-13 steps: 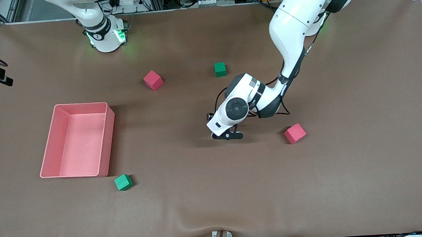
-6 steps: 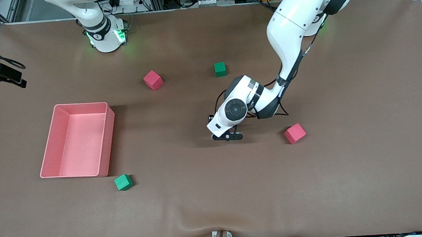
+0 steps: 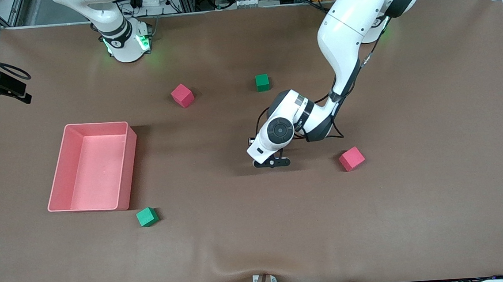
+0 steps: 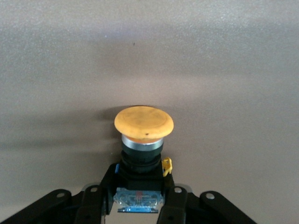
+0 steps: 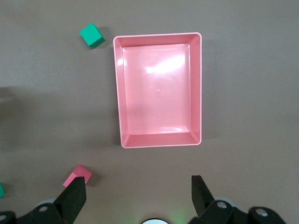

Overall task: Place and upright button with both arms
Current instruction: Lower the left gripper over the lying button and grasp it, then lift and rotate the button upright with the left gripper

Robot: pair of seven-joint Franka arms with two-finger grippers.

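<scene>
Left gripper (image 4: 138, 205): just clamped shut on button (image 4: 143, 135), low at mid-table (image 3: 416, 218), well clear of all edges.
Button: lying sideways, orange cap outward; pickup likely next.
Right gripper (image 5: 138, 198): spread, empty, waiting above pink bin (image 5: 159, 140).

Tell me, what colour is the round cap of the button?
Orange-yellow. The cap of the button, gripped by the left gripper, shows best in the left wrist view.

Open brown worktop (image 3: 259, 246) along the front-camera edge; pink tray (image 3: 90, 167) and scattered cubes, red (image 3: 351, 158) and green (image 3: 147, 217), break up the middle ground
</scene>
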